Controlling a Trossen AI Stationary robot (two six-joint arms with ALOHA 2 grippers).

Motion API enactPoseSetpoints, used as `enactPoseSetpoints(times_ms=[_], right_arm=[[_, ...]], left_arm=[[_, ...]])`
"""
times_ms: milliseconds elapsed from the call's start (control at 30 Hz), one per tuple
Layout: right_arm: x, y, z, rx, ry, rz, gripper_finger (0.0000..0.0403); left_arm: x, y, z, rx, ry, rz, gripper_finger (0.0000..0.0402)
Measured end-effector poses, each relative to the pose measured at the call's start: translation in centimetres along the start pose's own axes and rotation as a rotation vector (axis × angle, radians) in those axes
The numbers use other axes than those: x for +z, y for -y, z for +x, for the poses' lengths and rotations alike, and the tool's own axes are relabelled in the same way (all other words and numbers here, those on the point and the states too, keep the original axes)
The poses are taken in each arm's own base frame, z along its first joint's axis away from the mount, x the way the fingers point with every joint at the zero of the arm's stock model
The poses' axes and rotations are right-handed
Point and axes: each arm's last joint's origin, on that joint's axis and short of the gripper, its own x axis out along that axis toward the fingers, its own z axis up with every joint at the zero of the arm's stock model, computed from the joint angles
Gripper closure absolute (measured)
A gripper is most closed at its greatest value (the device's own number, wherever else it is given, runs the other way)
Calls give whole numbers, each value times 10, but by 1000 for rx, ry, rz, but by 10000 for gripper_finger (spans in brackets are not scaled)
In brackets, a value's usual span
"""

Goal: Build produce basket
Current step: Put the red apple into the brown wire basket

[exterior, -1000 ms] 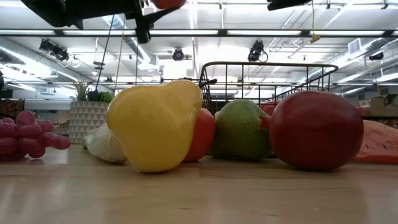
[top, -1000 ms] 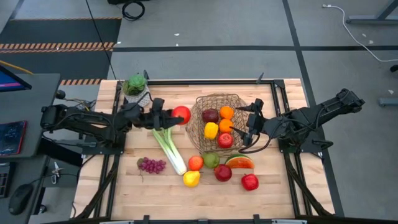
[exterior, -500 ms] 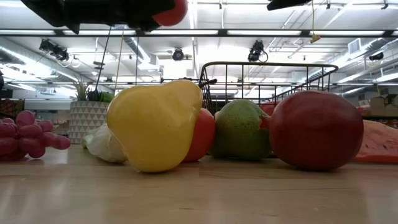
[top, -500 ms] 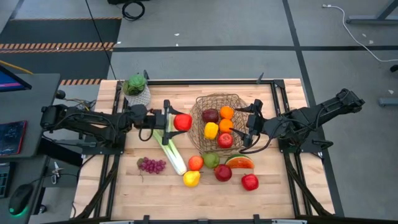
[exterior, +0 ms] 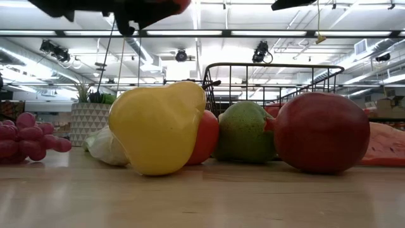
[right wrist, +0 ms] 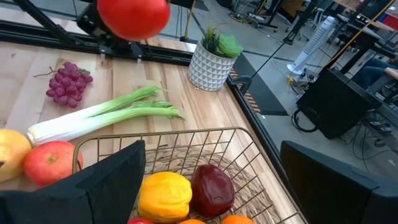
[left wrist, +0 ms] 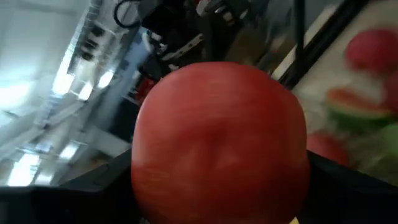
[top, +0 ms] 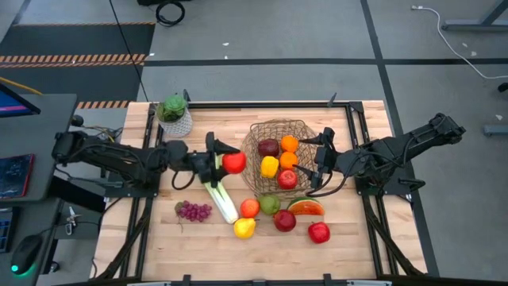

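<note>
The left hand (top: 225, 163) grips a red apple (top: 233, 163) and holds it above the desk (top: 349, 238), just left of the basket (top: 255, 135) rim and over the top of the leek (top: 214, 191). 1 second earlier the apple sat a little higher in the overhead picture, near the leek's leafy end; it has since come slightly toward the near edge and a touch closer to the basket, and the arm has swung with it. In the left wrist view the apple (left wrist: 221, 140) fills the space between the dark fingers.

The right hand (top: 317, 165) hangs at the basket's right side with its fingers spread wide and nothing between them, unchanged from earlier.

Inside the basket lie a dark apple (top: 268, 148), 2 oranges (top: 289, 144), a yellow pepper (top: 270, 166) and a red apple (top: 287, 179). On the desk in front of it, none moved: grapes (top: 194, 210), 2 pears, a watermelon slice (top: 305, 208) and 2 more red apples (top: 319, 232). A potted plant (top: 174, 114) stands at the far left corner.
</note>
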Motion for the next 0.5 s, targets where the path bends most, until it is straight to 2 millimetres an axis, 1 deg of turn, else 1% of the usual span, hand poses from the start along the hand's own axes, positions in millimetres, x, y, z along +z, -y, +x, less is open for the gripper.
enactPoseSetpoints(times_ms=[133,233,400,500], right_arm=[[0,0,0,1,0,0,27],[0,0,0,1,0,0,27],[0,0,0,1,0,0,27],[0,0,0,1,1,1,27]], left_arm=[[12,-3,3,44,-118,201,88],[21,-7,5,62,-170,327,88],[31,3,10,26,-190,505,88],[36,14,12,-18,-181,651,88]])
